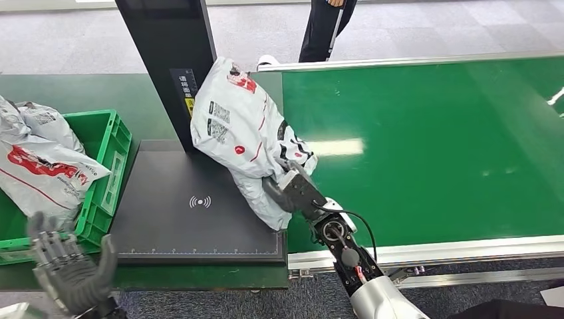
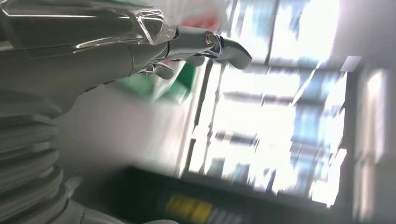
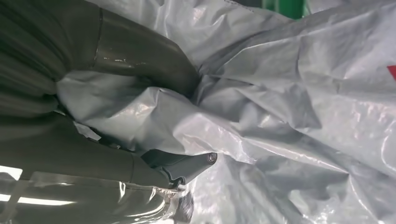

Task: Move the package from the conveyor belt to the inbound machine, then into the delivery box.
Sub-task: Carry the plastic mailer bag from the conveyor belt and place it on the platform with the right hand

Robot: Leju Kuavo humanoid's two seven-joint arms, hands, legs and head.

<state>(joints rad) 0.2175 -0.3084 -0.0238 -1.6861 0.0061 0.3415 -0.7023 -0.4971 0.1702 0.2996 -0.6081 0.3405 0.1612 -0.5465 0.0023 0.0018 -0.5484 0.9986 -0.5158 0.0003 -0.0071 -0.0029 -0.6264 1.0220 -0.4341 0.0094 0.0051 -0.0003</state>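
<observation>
A grey-white plastic package [image 1: 243, 129] with red print and labels stands tilted over the right edge of the black inbound machine plate [image 1: 179, 212], leaning against the machine's black post [image 1: 169, 53]. My right hand [image 1: 292, 189] grips its lower right part; up close the crinkled package [image 3: 289, 102] bulges between my thumb and fingers [image 3: 182, 165]. My left hand [image 1: 66, 266] hovers at the front left, fingers spread and holding nothing, near the green delivery box [image 1: 106, 166]. The left hand's fingers [image 2: 205, 44] point out into a blurred scene.
The green conveyor belt [image 1: 425, 146] stretches to the right with a metal front rail [image 1: 432, 252]. The green box holds other grey packages [image 1: 40, 163]. A person in dark trousers [image 1: 326, 26] stands behind the belt.
</observation>
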